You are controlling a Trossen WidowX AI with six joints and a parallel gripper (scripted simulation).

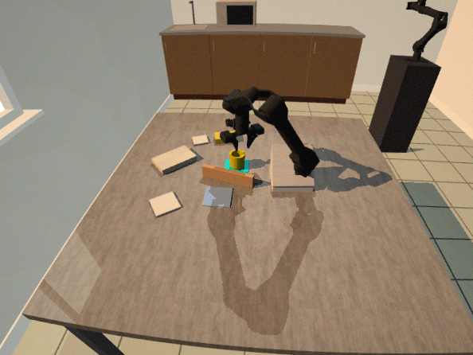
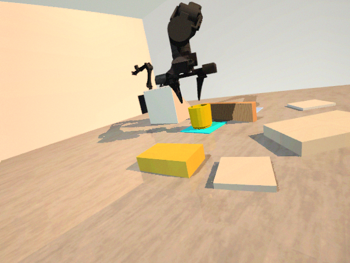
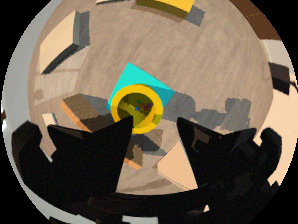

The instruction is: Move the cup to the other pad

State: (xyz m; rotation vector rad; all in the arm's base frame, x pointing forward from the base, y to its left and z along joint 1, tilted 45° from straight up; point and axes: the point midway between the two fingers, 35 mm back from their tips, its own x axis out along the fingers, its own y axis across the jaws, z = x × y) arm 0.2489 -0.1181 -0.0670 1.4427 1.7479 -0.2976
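Marbles (image 3: 145, 106) could roll out if the stiff, light-looking yellow cup (image 1: 237, 161) (image 2: 200, 117) (image 3: 136, 89) tips; pinch its wall. It's on the cyan pad (image 1: 228, 165) (image 2: 216, 127) (image 3: 132, 75), nearer the tabletop's (image 1: 255, 255) (image 2: 88, 206) (image 3: 200, 60) far edge. The hand (image 1: 243, 148) (image 2: 190, 101) (image 3: 156, 120) is wide and empty.

The cup (image 1: 237, 160) (image 2: 200, 117) (image 3: 116, 111) is plain yellow, with small blue and reddish marbles (image 3: 144, 106) showing inside. The pad (image 1: 228, 165) (image 2: 216, 127) (image 3: 129, 75) under it is bright turquoise; the other pad (image 1: 217, 197), nearer the worktop's front edge, is pale blue-grey. The worktop (image 1: 179, 259) (image 2: 88, 206) (image 3: 200, 55) has a streaky grey-brown grain. A barrier (image 1: 227, 176) (image 2: 244, 112) (image 3: 79, 111) is orange-brown, its broad side wood-grained. Towards the worktop's far edge, one block (image 1: 218, 138) (image 2: 171, 153) (image 3: 167, 6) is solid yellow, and a flat tile (image 1: 200, 139) (image 2: 243, 171) is plain cream. The jaws (image 1: 243, 137) (image 2: 190, 101) are black.
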